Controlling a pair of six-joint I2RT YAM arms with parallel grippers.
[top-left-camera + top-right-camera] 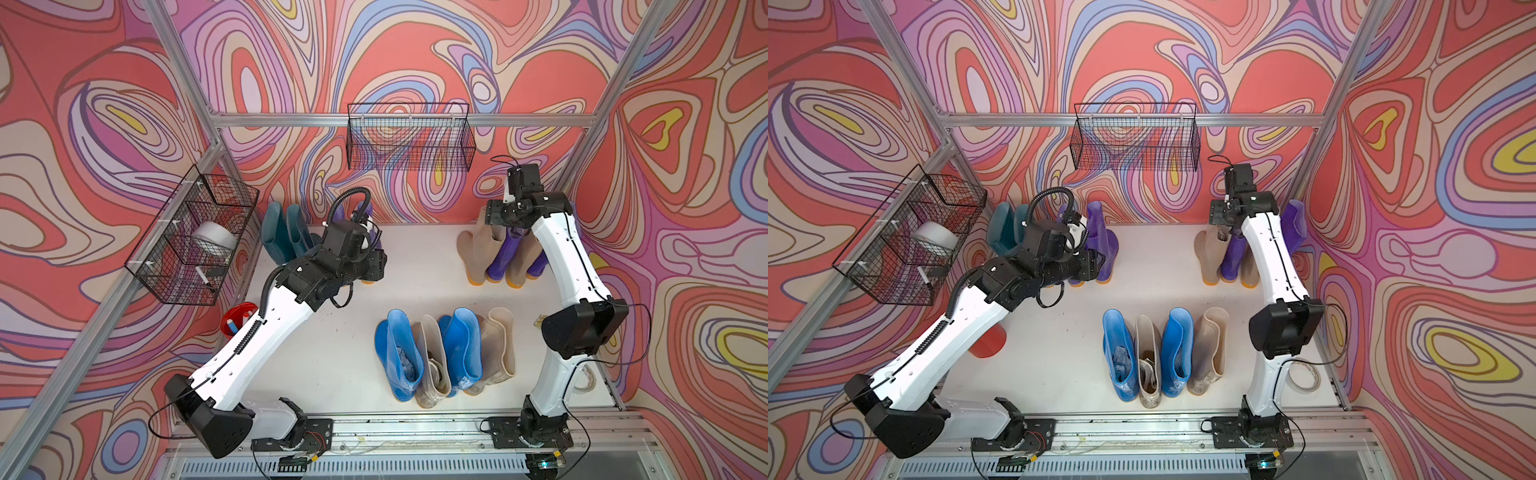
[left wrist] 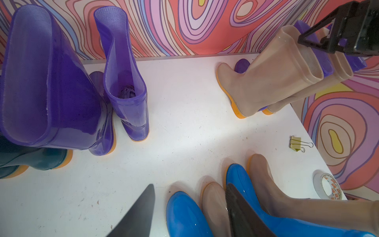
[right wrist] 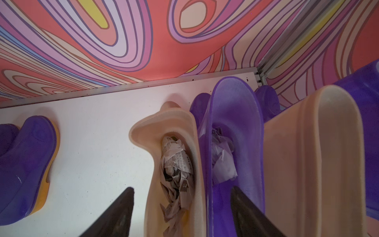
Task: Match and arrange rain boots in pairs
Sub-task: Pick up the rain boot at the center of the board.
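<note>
Hovering released, empty, right end effector (image 3: 181,188) overhangs upright beige boot (image 3: 148,132), toe wallward.

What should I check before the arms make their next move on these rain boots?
1. Left gripper empty: ok, jaws open, nothing between.
2. Right gripper clear of boots: cannot tell; jaws open, a beige boot top between them, clearance unclear.
3. Teal boots paired: ok, side by side.
4. Back-left purple boots paired: ok, side by side.
5. Back-right group paired: not ok, beige and purple alternate.
6. Front row paired: not ok, blue and beige alternate.
</note>
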